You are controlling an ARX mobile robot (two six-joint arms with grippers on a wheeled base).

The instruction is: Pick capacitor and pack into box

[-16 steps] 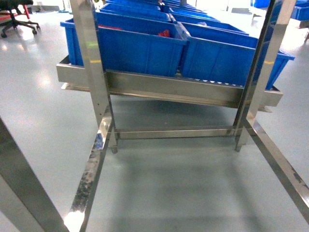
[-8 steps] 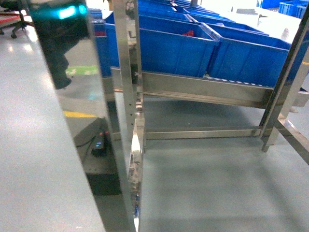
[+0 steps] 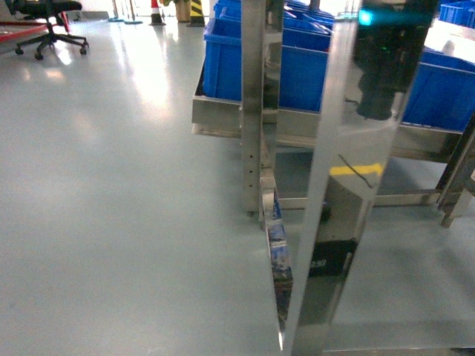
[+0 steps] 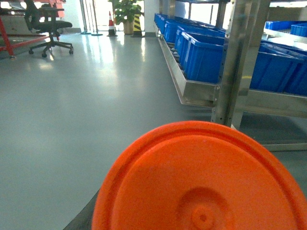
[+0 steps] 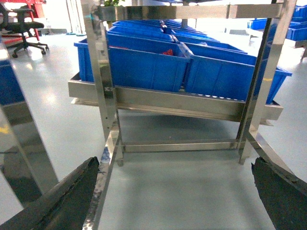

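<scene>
Head view: a polished steel upright [image 3: 252,104] of the rack fills the middle of the frame, with blue plastic bins [image 3: 223,59] on the sloped shelf behind it at 1 o'clock and grey floor [image 3: 111,208] spreading from 7 to 10 o'clock. An office chair [image 3: 48,18] stands far off at 11 o'clock. I see neither a capacitor nor the pale pink box in any of the three views, so I cannot say where either lies; I judge the step in hand to be driving and searching, not grasping.

Left wrist view: an orange disc [image 4: 201,182] covers the lower frame from 4 to 8 o'clock, right up against the lens. I cannot tell what it is, but the left jaws are partly closed and most likely holding it.

Right wrist view: the right gripper [image 5: 175,191] shows both dark fingertips [image 5: 72,196], one at 7 o'clock and one at 4 o'clock, spread wide with nothing between them. It faces the rack's lower crossbar [image 5: 177,145] and the bins above.

To do this step well, I would keep the base well apart from the steel uprights while turning, hold both arms tucked so the spread jaws do not strike the frame, and pan slowly until the pink tub comes into view before committing either arm.
</scene>
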